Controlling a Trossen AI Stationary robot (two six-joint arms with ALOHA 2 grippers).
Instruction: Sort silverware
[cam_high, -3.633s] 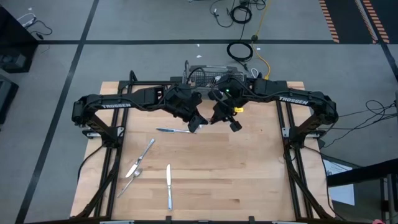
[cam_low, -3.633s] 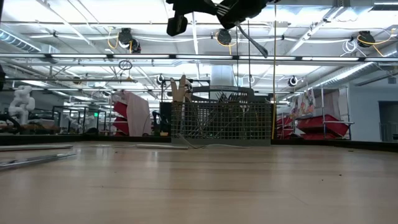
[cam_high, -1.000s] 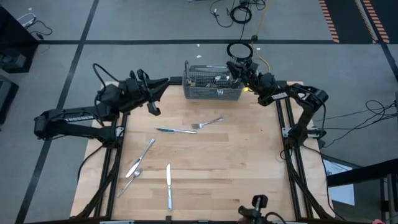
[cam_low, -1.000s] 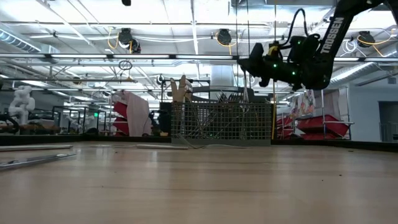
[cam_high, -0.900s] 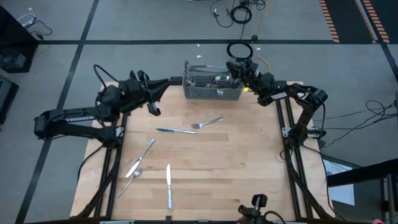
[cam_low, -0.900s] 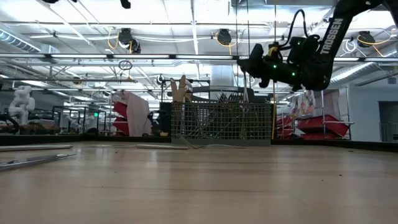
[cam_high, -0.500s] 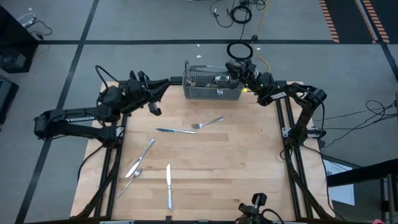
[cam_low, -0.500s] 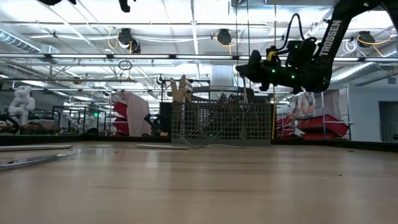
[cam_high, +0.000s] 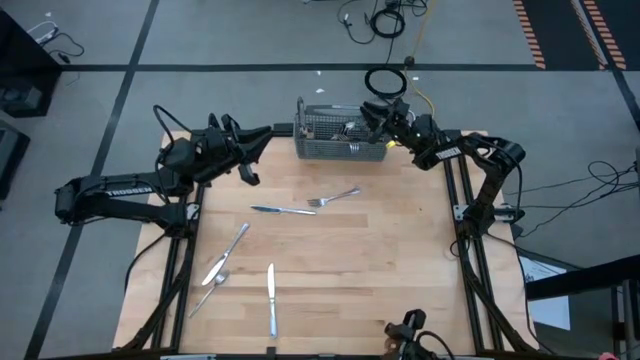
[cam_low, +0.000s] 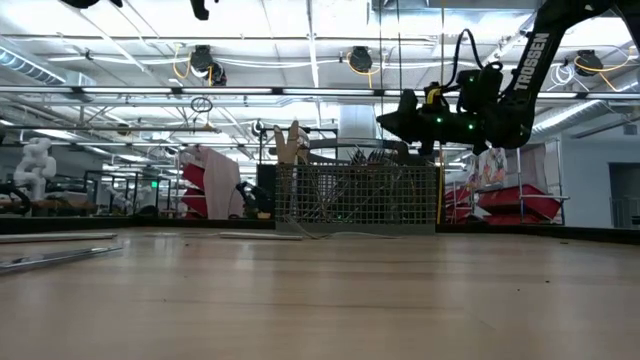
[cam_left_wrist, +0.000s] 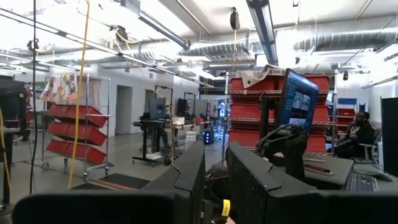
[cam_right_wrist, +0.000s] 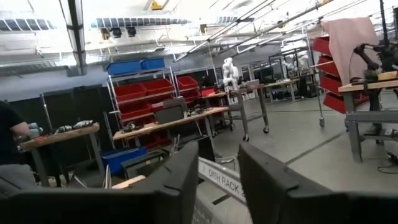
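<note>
Desk (cam_high: 400, 250) centre-left carries the loose silverware (cam_high: 270, 299); more probably stands in the basket (cam_high: 342, 140), upper centre. Pieces are light, stiff, slick and flat: pinch mid-handle. Right gripper (cam_high: 372, 112) over the basket's right end, fingers apart, empty. Left gripper (cam_high: 243, 166) upper left, fingers slightly apart, empty.

On my overhead feed I count five loose pieces of silverware on the table (cam_high: 400, 260): two knives, one (cam_high: 271, 299) near the front edge and one (cam_high: 279, 210) in the middle, one fork (cam_high: 333, 197) beside it, and two more pieces (cam_high: 227, 253) (cam_high: 209, 291) whose kind I cannot tell. One wire basket (cam_high: 343, 138) holds more, uncountable. Two arms.
</note>
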